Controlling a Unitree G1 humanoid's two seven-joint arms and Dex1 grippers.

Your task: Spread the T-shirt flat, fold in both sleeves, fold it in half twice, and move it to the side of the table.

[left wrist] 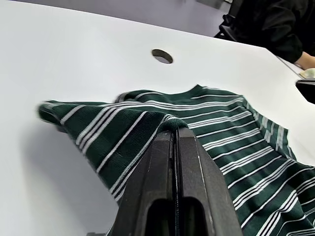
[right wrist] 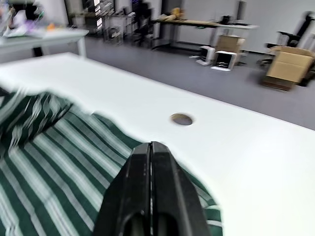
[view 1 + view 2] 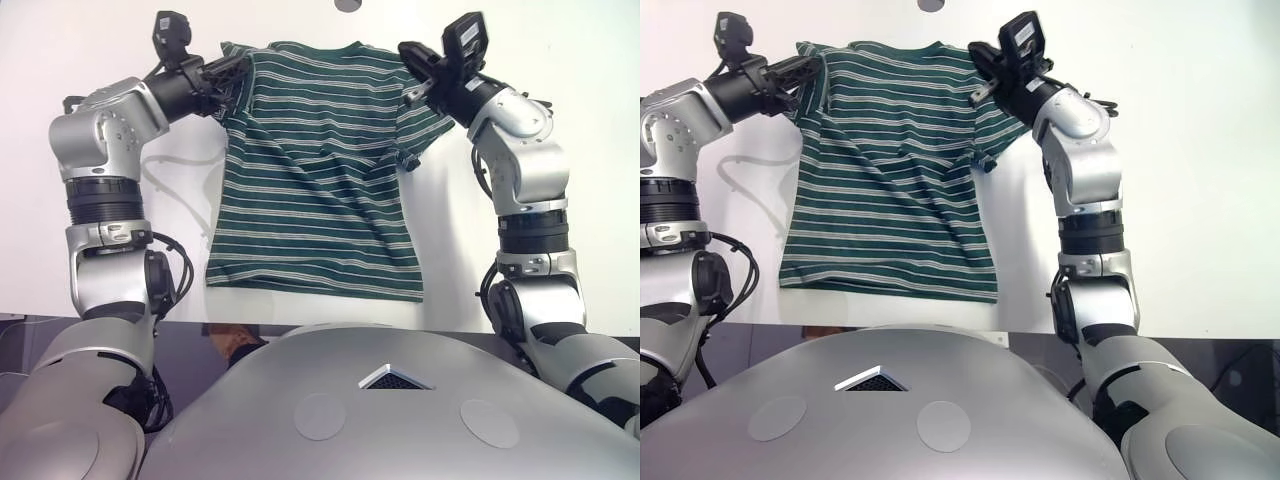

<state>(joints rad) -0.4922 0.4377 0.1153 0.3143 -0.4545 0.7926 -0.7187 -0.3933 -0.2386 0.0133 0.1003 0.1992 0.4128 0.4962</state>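
Where the left arm ends: the left fingers [image 1: 156,167] are pressed tightly together, no gap between them, and they pinch a fold of the dark green T-shirt with thin white stripes [image 3: 315,170] at its left shoulder, where the sleeve joins.
Cloth at the left fingers: the striped fabric rises to the tips and drapes off to both sides; the short sleeve beyond them is bunched and lifted off the white tabletop [image 3: 600,150].
Right fingers [image 2: 139,169]: also pressed together with no gap, closed on nothing, just above the T-shirt's right shoulder.
Cloth at the right fingers: the T-shirt spreads out beneath and to both sides of the tips; the right sleeve below them is creased, its cuff turned in.
T-shirt: it lies on the tabletop between the two arms, collar on the far side, hem on the near side close to the front edge. The body is mostly open, with slanting wrinkles across the middle.
Spacing: the two pairs of fingers are well apart, one at each shoulder, with the collar between them.
Round hole [image 1: 162,56]: it sits in the tabletop just beyond the collar, near the far edge.
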